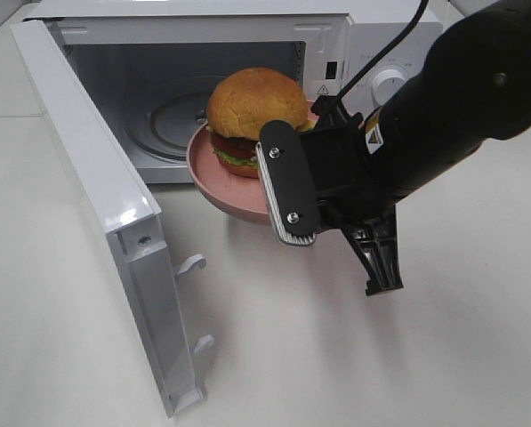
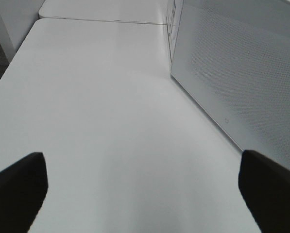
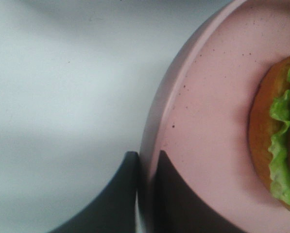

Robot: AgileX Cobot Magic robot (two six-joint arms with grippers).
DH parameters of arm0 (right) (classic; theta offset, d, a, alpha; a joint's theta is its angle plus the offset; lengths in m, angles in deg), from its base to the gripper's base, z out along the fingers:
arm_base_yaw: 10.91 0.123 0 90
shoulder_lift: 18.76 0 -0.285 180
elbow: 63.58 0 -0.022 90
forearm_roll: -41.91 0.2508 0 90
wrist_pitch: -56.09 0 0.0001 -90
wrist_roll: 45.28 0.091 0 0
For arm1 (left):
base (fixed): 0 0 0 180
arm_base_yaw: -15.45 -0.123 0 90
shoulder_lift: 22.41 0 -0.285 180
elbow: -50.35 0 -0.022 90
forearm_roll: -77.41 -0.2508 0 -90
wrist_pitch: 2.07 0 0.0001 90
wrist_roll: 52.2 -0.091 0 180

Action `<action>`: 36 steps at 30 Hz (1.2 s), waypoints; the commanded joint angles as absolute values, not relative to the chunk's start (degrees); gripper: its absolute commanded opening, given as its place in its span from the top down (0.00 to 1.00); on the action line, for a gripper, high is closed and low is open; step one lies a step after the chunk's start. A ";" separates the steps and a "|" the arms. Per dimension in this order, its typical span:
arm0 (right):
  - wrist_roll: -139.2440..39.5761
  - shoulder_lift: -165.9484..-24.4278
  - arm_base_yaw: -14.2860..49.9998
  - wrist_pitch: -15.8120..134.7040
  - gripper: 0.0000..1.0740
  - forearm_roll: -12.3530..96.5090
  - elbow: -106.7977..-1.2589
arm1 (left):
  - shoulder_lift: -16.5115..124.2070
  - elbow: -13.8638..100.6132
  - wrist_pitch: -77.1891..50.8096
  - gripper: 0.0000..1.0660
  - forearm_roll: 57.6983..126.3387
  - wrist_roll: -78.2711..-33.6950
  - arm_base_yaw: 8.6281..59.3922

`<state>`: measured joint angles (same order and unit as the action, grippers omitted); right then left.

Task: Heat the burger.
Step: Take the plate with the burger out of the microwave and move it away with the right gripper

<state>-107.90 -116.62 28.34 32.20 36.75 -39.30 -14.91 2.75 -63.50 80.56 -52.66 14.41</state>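
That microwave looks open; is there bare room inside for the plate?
Yes: the microwave cavity is bare around its glass turntable. The doorway is crowded by the pink plate, burger and right end effector.

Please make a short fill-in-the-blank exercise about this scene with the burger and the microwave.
1. The right hand grips the rim of the pink ____.
2. The burger sits on the plate, held in front of the ____ microwave.
3. The microwave door stands ____.
4. The left hand holds ____.

Missing words: plate; white; open; nothing
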 commanded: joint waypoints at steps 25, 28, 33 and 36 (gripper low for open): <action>-104.01 -92.72 27.60 34.21 1.00 27.70 -22.11 | -15.08 2.81 -63.50 0.05 80.56 -52.20 14.64; -103.78 -90.49 27.60 34.09 1.00 27.70 -20.62 | -15.08 2.81 -63.50 0.05 80.56 -52.20 14.64; -102.80 -86.36 27.60 33.86 0.99 27.24 -17.70 | -15.08 2.81 -63.50 0.05 80.56 -52.20 14.64; -101.89 -84.07 27.60 33.35 0.99 26.04 -16.27 | -15.08 2.81 -63.50 0.05 80.56 -52.20 14.64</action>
<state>-102.29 -85.22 27.71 30.25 27.64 -15.98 -14.91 2.75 -63.50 80.56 -52.66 14.41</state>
